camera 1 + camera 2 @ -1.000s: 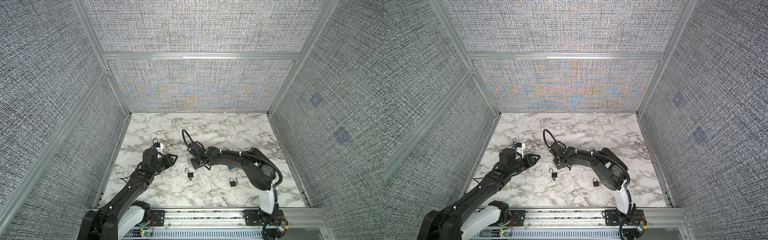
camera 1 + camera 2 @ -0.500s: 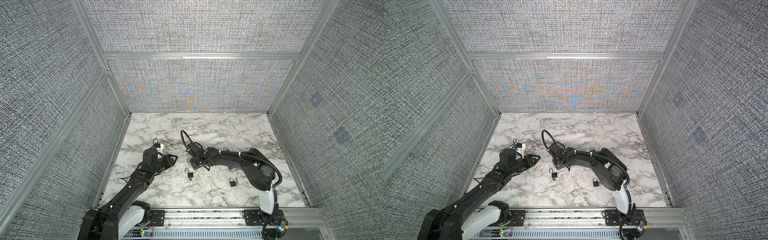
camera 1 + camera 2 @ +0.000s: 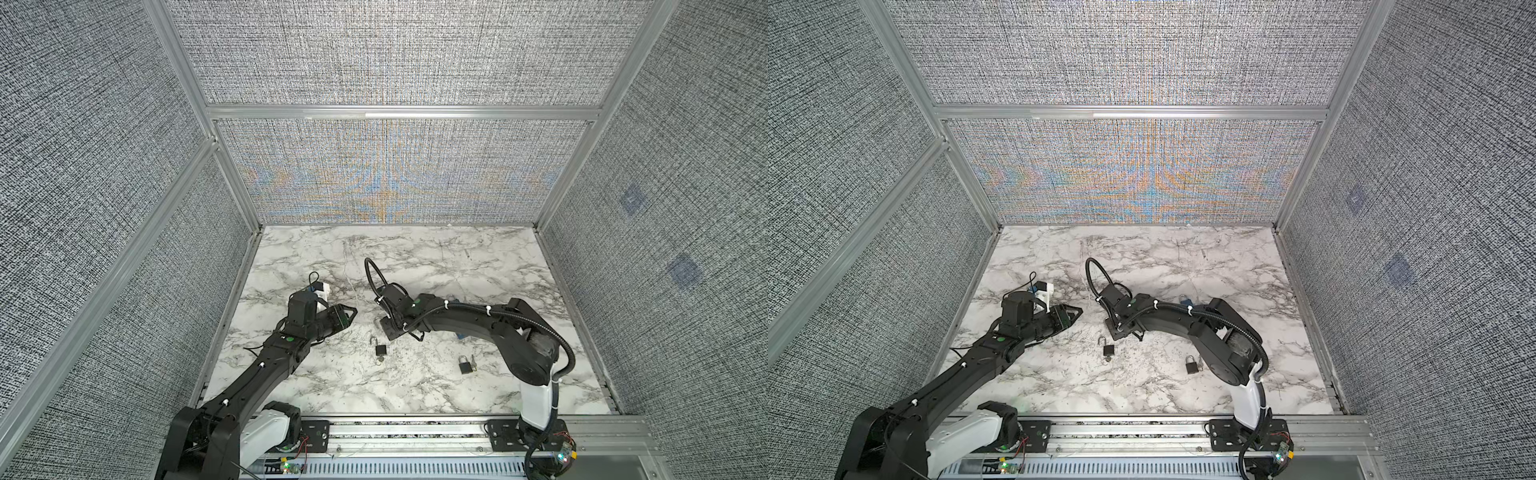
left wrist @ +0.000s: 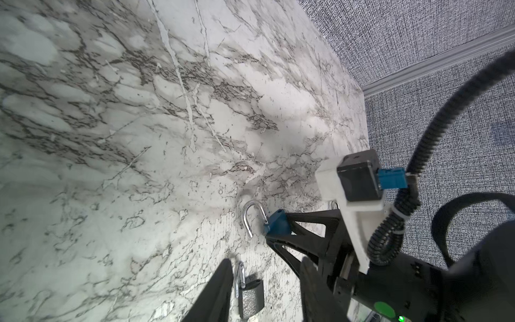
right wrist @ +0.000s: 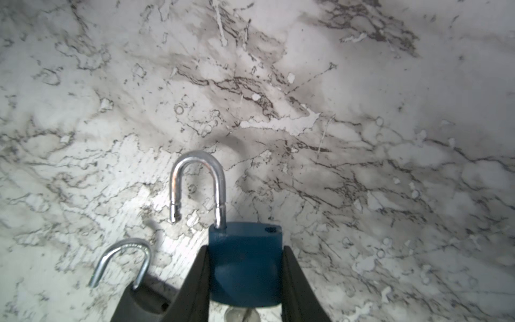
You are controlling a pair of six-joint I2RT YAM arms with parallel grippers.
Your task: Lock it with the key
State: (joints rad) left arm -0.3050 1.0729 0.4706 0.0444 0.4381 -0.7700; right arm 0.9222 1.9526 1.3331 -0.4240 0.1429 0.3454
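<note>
The right jaws are closed on the body of the blue metal padlock (image 5: 243, 264), one finger flat against each side. They seem to hold it just above the white marble surface (image 5: 362, 139). The padlock's steel shackle (image 5: 195, 164) is swung out, and its free end hangs clear of the socket hole (image 5: 269, 230) in the top of the body. I judge the grasp made and the locking not yet begun. Next, the free end has to be turned over that hole and pressed home, and then the key turned. That would likely need the left jaws, which stand partway open, hold nothing, and are well to the side of the right jaws.

Only the right wrist view shows the grip and the hole. A pale metal piece (image 5: 241, 315) under the body, between the jaws, may be the key, but it is too cropped to be sure.

The left wrist view shows the blue body from the side, projecting past the right jaws' tips. It also shows a dark grey metal padlock (image 4: 250, 295) lying open on the surface, seen through the gap of the left jaws.

In both top views I cannot make out the held padlock. They do show the dark grey one (image 3: 380, 350) just beside the right jaws and apart from the left jaws. A second dark padlock (image 3: 465, 365) lies further to the right.
</note>
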